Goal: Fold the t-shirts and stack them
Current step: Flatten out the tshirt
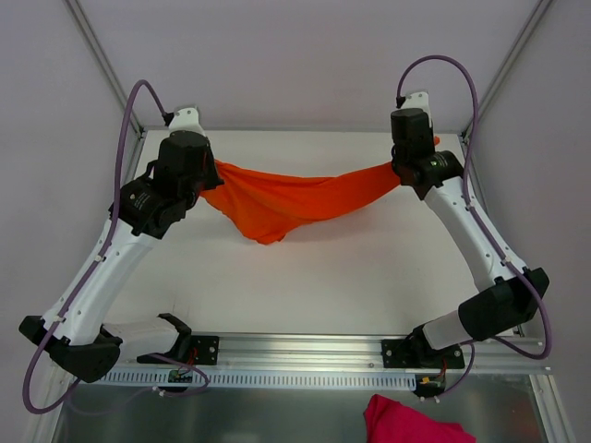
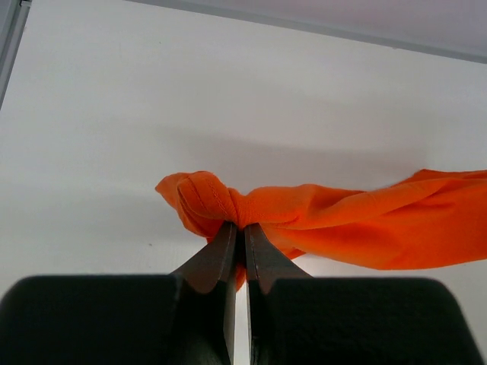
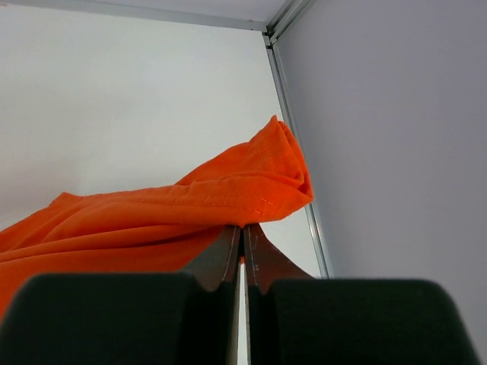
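Orange soft t-shirt sags rumpled between my left claw and right claw, both clenched on its bunched edges above the smooth white table. Crumpled magenta cloth lies past the table's near edge.

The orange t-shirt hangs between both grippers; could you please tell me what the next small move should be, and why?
The left gripper and right gripper are each shut on a bunched end of the orange t-shirt, whose middle sags in folds toward the table. I would probably ease them slightly apart, to flatten it for laying down.
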`<state>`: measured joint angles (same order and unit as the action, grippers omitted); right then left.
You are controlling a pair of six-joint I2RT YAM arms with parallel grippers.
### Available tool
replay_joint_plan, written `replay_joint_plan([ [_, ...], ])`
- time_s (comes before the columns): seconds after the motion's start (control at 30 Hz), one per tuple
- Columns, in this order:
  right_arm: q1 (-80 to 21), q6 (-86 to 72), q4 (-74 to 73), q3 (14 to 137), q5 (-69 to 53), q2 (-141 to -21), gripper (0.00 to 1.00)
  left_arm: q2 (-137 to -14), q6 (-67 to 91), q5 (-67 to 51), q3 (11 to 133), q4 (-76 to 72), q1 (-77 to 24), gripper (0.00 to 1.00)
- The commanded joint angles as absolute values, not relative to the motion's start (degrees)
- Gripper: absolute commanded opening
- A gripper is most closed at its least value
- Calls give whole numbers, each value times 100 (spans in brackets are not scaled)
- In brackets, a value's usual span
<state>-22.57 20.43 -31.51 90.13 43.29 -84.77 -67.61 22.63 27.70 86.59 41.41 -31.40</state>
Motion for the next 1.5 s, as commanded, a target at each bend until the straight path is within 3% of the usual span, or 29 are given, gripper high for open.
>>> replay_joint_plan([
  [0.0,-2215,2180,-2944,8921,4588,-8087,1,-6662,2083,2979,8763,3893,-3103,0],
  [0.23,-2215,2145,-2945,8948,4570,-7666,1,-6540,2030,3278,8500,3701,-3094,0],
  [0.63,-2224,1802,-3349,8456,4447,-6786,1,-6276,2206,2778,8358,3559,-3094,0],
  [1.47,-2224,2004,-2725,7954,4676,-5432,1,-5634,2109,1697,9483,3533,-3103,0],
])
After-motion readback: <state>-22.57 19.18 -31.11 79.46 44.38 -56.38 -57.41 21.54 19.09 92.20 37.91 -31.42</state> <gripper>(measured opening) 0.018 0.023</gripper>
